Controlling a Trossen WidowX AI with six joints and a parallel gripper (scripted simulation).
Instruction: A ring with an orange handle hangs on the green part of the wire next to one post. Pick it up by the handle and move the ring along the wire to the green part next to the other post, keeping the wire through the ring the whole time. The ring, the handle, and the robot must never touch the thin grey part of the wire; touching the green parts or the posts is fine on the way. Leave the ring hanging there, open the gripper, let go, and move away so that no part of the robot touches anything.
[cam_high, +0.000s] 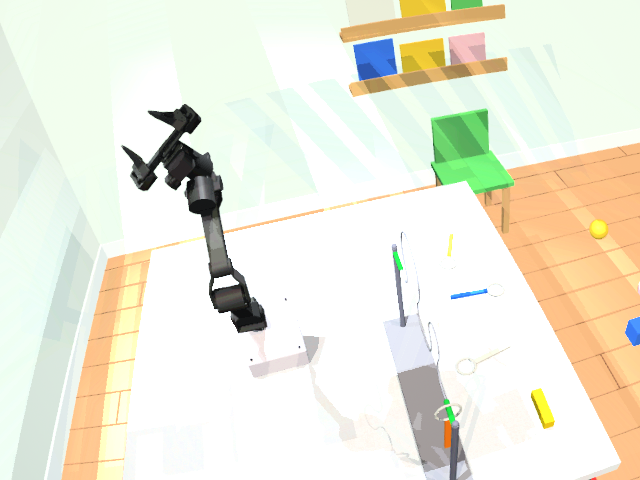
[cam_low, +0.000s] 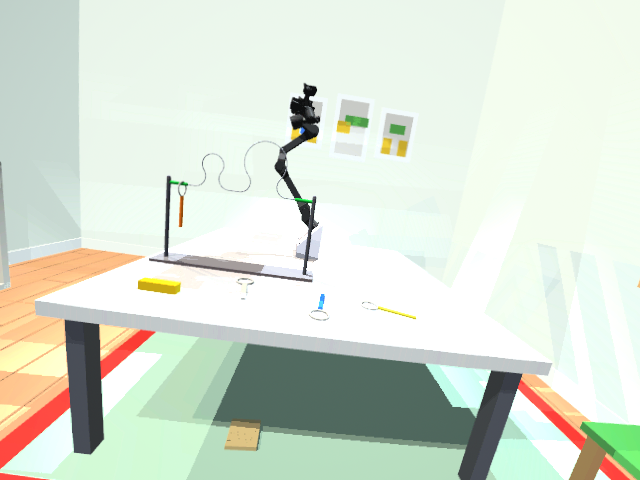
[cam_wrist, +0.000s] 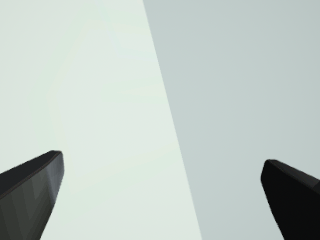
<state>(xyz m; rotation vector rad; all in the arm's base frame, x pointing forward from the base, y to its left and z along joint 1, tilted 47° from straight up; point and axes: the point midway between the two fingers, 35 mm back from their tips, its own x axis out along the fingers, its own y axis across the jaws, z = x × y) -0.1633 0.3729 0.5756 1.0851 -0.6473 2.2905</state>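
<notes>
Ring (cam_high: 447, 412) with orange handle (cam_high: 447, 434) hangs on the green wire part beside a post, pincer (cam_high: 144, 132) spread wide, raised well apart.

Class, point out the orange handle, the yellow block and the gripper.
orange handle (cam_low: 180, 211), exterior view, middle of its shaft.
yellow block (cam_low: 158, 285), exterior view, its front face.
gripper (cam_high: 143, 131), top view, midway between its open fingertips.

Non-task items, placed from the raised tool: yellow block (cam_high: 542, 408), white-handled ring (cam_high: 478, 360), blue-handled ring (cam_high: 475, 292) and yellow-handled ring (cam_high: 449, 249) lie far below on the table (cam_high: 341, 248). Green chair (cam_high: 467, 155), yellow ball (cam_high: 598, 228) and wall shelves (cam_high: 429, 74) lie well beyond.
</notes>
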